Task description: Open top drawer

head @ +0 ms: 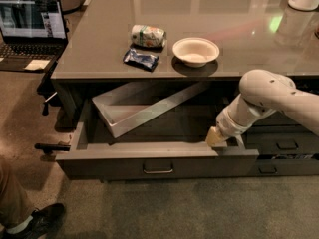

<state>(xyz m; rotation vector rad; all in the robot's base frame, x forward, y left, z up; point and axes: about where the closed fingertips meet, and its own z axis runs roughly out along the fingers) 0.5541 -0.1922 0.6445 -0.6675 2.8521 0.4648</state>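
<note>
The top drawer (pixel 158 164) is a wide dark grey drawer under the grey table. It stands pulled out toward the camera, with its small loop pull (pixel 158 170) at the centre of the front. Inside it a light grey tray (pixel 133 112) lies at an angle. My gripper (pixel 216 137) rests at the drawer's upper front edge near its right end, at the end of the white arm (pixel 264 96) that reaches in from the right.
On the tabletop (pixel 99 63) lie a can (pixel 147 36), a blue packet (pixel 141 59) and a white bowl (pixel 195 51). An open laptop (pixel 31 26) sits at the left. A person's shoe (pixel 42 219) is at the bottom left. Narrower grey drawers (pixel 286 146) are at the right.
</note>
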